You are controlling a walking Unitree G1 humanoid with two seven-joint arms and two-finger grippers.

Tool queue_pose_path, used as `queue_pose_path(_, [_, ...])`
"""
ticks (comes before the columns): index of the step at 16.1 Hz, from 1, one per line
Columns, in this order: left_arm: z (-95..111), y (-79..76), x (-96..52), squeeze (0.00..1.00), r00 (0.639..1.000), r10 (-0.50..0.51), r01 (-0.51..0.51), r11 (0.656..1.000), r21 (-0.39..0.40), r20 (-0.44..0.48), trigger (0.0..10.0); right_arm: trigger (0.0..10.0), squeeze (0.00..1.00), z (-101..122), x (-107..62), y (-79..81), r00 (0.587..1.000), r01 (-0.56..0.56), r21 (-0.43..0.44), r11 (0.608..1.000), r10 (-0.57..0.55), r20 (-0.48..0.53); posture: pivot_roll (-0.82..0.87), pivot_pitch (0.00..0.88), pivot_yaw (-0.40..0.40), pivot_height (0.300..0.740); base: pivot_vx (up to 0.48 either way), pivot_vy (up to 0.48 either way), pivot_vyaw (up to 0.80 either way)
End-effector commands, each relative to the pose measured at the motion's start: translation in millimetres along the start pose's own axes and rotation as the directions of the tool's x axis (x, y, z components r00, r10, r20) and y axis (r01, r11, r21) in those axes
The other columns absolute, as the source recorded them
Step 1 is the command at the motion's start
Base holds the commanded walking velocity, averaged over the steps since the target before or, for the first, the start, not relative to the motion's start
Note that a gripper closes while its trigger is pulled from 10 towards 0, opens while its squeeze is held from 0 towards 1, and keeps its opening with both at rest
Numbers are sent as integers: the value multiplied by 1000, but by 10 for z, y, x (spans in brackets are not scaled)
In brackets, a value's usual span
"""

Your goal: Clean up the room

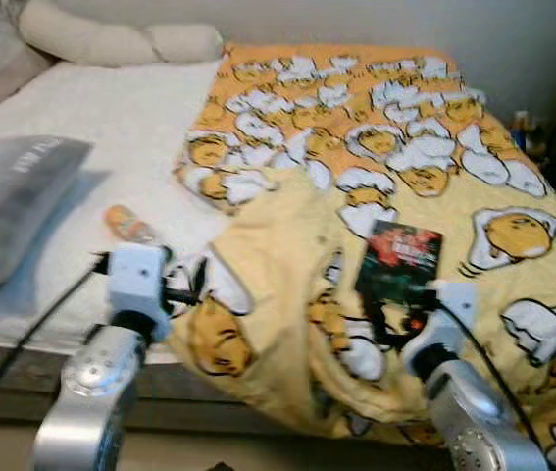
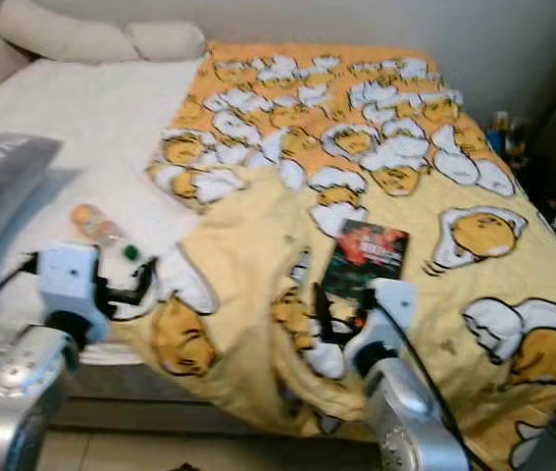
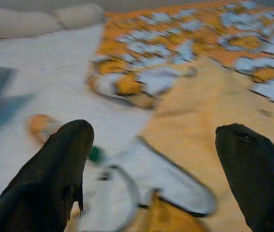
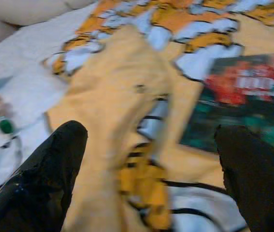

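Nearest you, your left gripper [image 1: 191, 282] hangs over the bed's front edge with its fingers [image 3: 50, 174] spread wide, nothing between them. Your right gripper [image 2: 319, 319] hovers well above the rumpled yellow blanket [image 1: 287, 255], its fingers [image 4: 45, 179] also spread and empty.

Just beyond the right gripper, a dark book [image 1: 398, 262] with a red and green cover lies flat on the blanket. Just beyond the left gripper, a small orange bottle [image 1: 128, 224] with a green cap lies on its side on the white sheet [image 1: 111, 118], near the blanket's folded-back edge.

To your left a grey pillow [image 1: 8, 201] rests on the sheet. Farthest off, cream pillows [image 1: 111, 41] lie along the head of the bed by the wall.
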State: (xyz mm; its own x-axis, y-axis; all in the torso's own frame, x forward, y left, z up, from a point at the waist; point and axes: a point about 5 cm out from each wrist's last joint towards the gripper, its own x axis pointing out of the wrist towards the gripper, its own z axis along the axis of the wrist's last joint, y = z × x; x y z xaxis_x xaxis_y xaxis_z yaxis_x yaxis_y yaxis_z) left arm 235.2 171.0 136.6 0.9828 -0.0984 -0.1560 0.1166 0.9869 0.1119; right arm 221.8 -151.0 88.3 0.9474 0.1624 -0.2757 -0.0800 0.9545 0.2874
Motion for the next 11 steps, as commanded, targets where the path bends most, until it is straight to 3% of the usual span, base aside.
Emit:
queue_pose_path(1, [24,-50,15,0,1000,-9,9,1000,24,10,10000,10000,0,33,-24,-73,1000,29,-9,1000,-29,2,-3,0,32,740,0,-480,0])
queue_pose_path(4, [-12,-55,5,0,1000,10,-10,1000,-16,-11,10000,10000,0,68,-11,-65,1000,19,-34,999,-19,4,3,0,19,740,0,-480,0])
queue_pose_path(6, [-16,-42,-10,0,1000,30,-31,997,-77,-9,10000,10000,0,81,-6,-61,1000,10,-63,998,-10,-4,8,0,10,740,0,0,0])
queue_pose_path(9, [-16,-51,-19,0,1000,24,-24,999,-35,5,10000,10000,0,97,5,-50,1000,-5,-91,996,5,-6,15,0,0,740,0,0,0])
queue_pose_path(11, [-9,-58,-36,0,999,26,-25,999,-39,19,10000,10000,0,101,14,-46,1000,-5,-90,996,5,-9,20,0,-5,740,124,0,-613])
